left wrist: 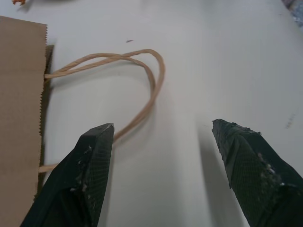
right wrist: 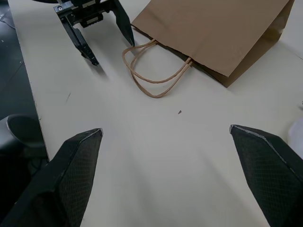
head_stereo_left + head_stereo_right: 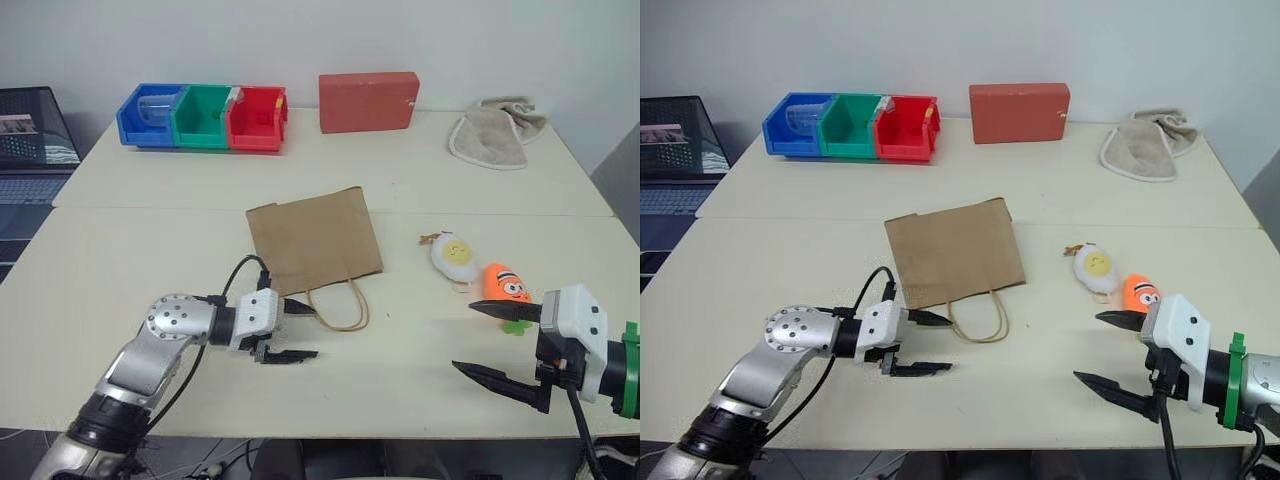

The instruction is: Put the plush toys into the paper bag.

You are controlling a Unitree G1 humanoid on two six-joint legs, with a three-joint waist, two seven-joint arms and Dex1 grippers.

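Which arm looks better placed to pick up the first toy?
The right, I'd say. Its open pincer sits just in front of the carrot and egg. The left pincer is open beside the handles of the flat-lying paper bag, better placed to hold that.

Left tool (image 3: 290,332) low, fingers spread; right tool (image 3: 500,345) raised, fingers wide apart.

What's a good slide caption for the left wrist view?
Open left gripper poised at the twisted handles of the flat paper bag.
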